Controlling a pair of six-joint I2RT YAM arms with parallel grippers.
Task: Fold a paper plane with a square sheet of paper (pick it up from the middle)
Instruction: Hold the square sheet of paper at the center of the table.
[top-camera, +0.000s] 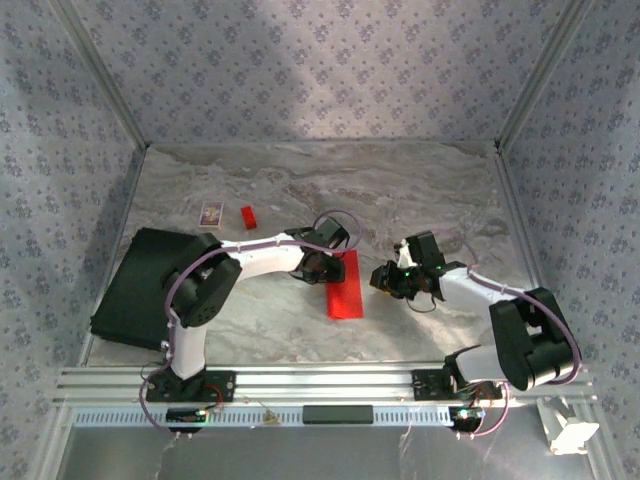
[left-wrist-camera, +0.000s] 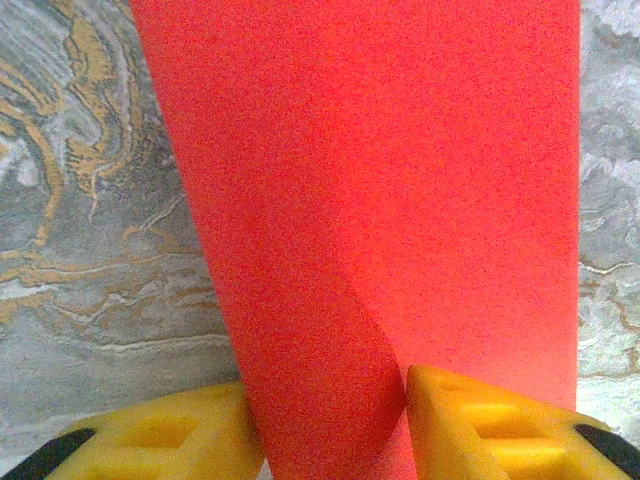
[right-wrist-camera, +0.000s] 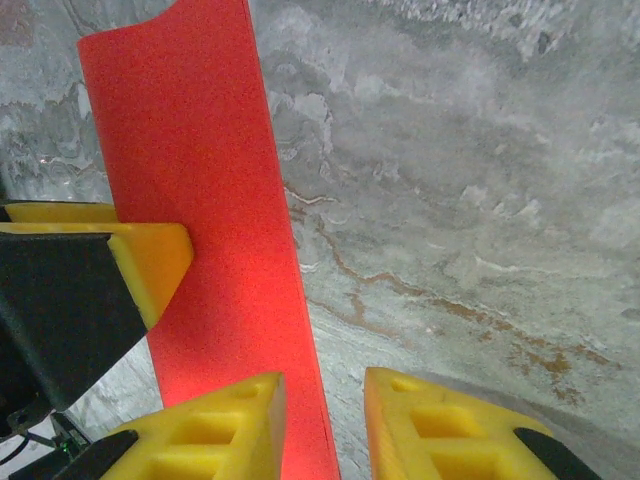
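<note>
The square sheet of paper (top-camera: 347, 292) is bright red, folded into a long strip, and lies mid-table. My left gripper (top-camera: 322, 268) is at its upper left edge. In the left wrist view the paper (left-wrist-camera: 400, 180) rises between the yellow fingertips (left-wrist-camera: 480, 430), and the left gripper (left-wrist-camera: 330, 420) is astride that raised fold, jaws part-way apart. My right gripper (top-camera: 383, 278) is at the strip's right side. In the right wrist view it (right-wrist-camera: 325, 425) stands open astride the paper's (right-wrist-camera: 200, 200) right edge, with one finger over the paper and one over the table.
A small red block (top-camera: 248, 216) and a patterned card (top-camera: 210, 213) lie at the back left. A black board (top-camera: 150, 285) covers the left side of the table. Patterned walls and metal rails enclose the marble tabletop (top-camera: 440, 190).
</note>
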